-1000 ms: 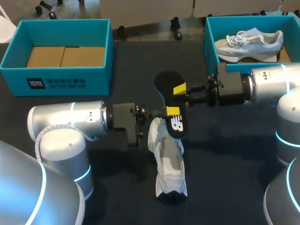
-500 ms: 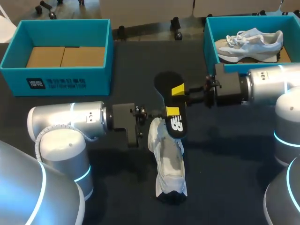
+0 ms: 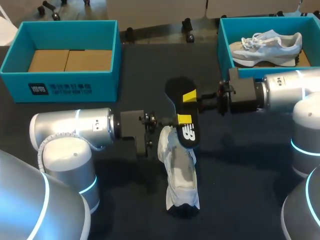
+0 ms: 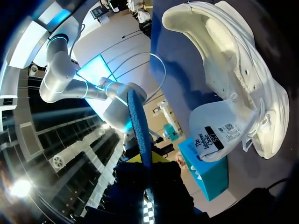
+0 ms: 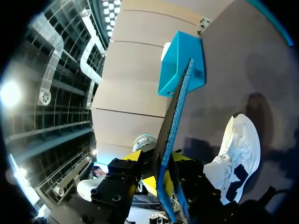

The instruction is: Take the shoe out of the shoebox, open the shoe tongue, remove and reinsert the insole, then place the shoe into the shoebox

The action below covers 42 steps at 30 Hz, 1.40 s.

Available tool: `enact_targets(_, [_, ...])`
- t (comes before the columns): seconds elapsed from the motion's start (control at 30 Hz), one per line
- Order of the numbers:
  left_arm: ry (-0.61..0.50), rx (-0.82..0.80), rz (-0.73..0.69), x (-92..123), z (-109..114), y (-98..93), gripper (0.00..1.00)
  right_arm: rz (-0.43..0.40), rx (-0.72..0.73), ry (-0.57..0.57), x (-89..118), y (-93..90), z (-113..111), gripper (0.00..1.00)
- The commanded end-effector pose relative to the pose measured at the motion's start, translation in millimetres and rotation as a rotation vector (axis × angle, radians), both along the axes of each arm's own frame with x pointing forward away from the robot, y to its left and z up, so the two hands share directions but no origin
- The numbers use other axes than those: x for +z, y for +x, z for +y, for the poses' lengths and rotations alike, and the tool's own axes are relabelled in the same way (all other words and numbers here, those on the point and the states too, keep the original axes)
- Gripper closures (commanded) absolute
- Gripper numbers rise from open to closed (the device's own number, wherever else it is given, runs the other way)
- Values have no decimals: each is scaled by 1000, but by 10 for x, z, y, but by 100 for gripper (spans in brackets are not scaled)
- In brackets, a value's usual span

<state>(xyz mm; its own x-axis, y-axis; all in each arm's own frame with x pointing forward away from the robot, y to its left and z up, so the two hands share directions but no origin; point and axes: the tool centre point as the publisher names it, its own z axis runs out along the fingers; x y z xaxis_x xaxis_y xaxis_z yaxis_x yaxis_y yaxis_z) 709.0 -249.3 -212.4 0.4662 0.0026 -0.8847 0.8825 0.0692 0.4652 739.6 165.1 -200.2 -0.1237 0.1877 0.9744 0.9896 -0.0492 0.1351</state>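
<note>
Risk: two arms share one insole (image 3: 188, 134), and an uneven pull could buckle it or strip it from a grip. The unheld shoe (image 3: 181, 175) would probably skid under insertion.
Left gripper (image 3: 184, 120): pinching the insole's logo end.
Right gripper (image 3: 191, 96): pinching its middle.
Insole: held above the shoe's far end, long axis near-to-far.
Shoe: mid-table, same axis, heel apparently toward the robot.

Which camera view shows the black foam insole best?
The head view: the black foam insole shows its broad flat face there. The left wrist view and the right wrist view show the insole only edge-on, as a thin blue strip.
</note>
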Motion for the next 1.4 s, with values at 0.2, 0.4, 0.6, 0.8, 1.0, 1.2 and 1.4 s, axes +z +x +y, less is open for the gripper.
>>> enact_targets(0.2, [0, 1, -1, -1, -6, -1, 100, 13, -31, 8, -5, -21, -34, 69])
enact_targets(0.4, [0, 1, -1, -1, -6, -1, 100, 42, -33, 23, -44, -18, -29, 82])
enact_targets(0.6, [0, 1, -1, -1, -6, -1, 100, 50, -30, 27, -54, -31, -21, 85])
enact_targets(0.8, [0, 1, -1, -1, -6, -1, 100, 51, -36, 27, -44, -45, -17, 87])
enact_targets(1.0, [0, 1, -1, -1, -6, -1, 100, 50, -37, 27, -35, -43, -5, 100])
enact_targets(1.2, [3, -5, 7, -3, -5, 0, 37, 46, -32, 30, -39, -40, 7, 100])
enact_targets(1.4, [12, 2, 56, 56, 80, -1, 0, 44, -32, 32, -50, -66, 4, 100])
